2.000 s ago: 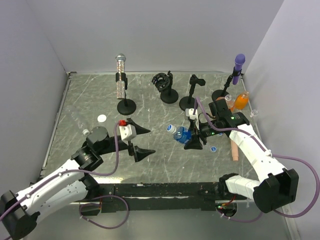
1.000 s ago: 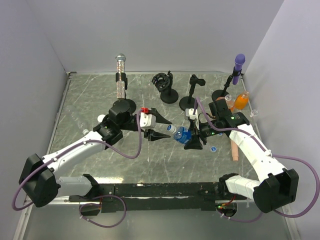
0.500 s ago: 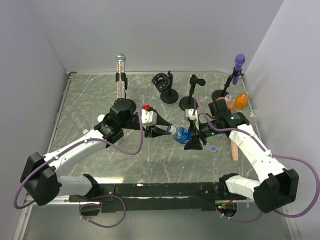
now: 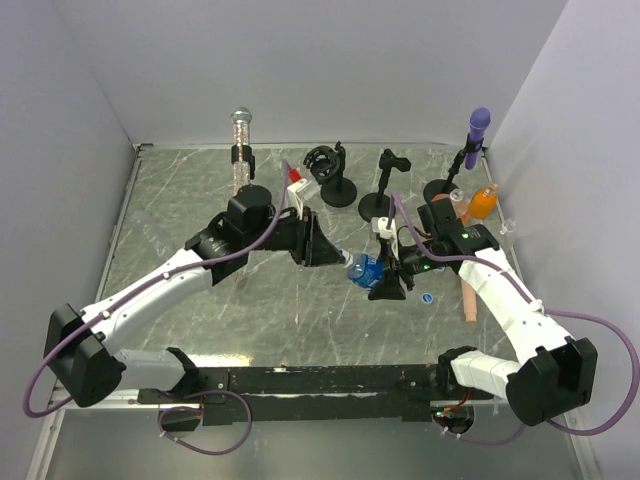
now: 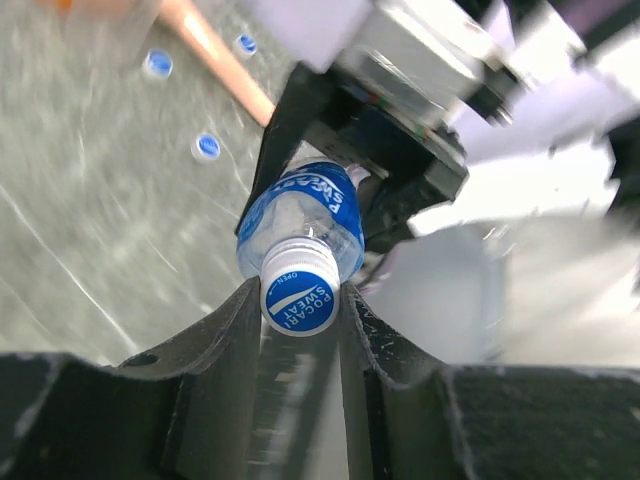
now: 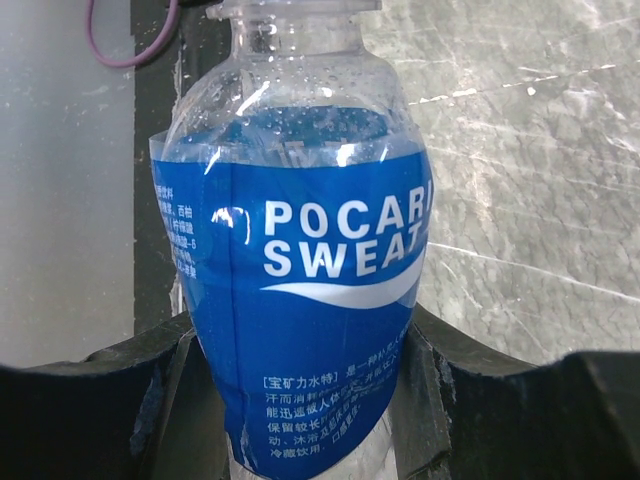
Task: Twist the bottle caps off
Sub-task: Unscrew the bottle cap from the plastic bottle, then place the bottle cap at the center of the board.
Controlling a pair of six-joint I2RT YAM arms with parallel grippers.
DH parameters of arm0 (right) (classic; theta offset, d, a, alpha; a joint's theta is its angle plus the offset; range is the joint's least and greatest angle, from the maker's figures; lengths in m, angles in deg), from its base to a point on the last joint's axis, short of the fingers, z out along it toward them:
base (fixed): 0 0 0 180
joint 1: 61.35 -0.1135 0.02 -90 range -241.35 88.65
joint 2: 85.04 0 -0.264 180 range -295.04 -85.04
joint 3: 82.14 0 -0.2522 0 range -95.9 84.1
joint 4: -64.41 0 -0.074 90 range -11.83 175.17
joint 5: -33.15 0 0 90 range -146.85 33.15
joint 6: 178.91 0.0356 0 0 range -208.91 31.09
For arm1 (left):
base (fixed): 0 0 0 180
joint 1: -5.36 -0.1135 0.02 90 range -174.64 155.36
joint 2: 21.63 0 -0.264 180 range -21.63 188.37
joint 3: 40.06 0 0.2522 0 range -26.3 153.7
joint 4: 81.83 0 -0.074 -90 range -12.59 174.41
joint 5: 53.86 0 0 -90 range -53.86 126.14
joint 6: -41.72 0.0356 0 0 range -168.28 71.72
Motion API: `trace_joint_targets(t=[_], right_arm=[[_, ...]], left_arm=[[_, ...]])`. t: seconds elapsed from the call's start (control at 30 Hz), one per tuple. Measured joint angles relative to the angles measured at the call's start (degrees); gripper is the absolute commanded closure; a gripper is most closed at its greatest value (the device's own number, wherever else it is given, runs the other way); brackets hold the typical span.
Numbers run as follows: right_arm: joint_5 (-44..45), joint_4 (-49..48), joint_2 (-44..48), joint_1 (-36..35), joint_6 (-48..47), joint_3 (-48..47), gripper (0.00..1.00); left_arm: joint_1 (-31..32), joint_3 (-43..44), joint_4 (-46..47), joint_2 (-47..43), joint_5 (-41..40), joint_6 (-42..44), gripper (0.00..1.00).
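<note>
Step in hand: gripping the cap for unscrewing. The right gripper point(image 6: 305, 400) grasps the bottle point(image 6: 310, 250) by its blue-labelled body, near the middle of the table point(image 4: 190, 200). The left gripper point(image 5: 297, 318) is clenched on the blue cap point(image 5: 299, 303). The next move likely calls for rotating the left wrist about the bottle's axis while the right holds firm. The table is grey and scratched. Pale walls point(image 4: 300, 70) enclose it.

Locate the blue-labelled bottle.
Top view, right of centre: the blue-labelled bottle has its body in the right gripper and its cap pinched by the left gripper.
</note>
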Motion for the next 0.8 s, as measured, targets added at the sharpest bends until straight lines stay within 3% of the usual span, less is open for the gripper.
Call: trace_joint_targets(t=[0.23, 0.43, 0.7, 0.8], right_arm=[[-0.4, -0.3, 0.0, -0.6, -0.4, 0.0, 0.73], [-0.3, -0.2, 0.0, -0.6, -0.5, 0.0, 0.73], [-0.2, -0.3, 0.0, -0.6, -0.5, 0.0, 0.73], [-0.2, -0.3, 0.0, -0.6, -0.5, 0.0, 0.73]], left_arm=[[1.1, 2.6, -10.0, -2.6, -10.0, -20.2, 0.99], [0.7, 5.4, -12.0, -2.8, -11.5, -29.4, 0.99], [0.5, 6.7, -17.6, -4.4, -20.0, -25.8, 0.99], [0.2, 4.7, -17.8, -8.8, -24.0, -20.7, 0.92]])
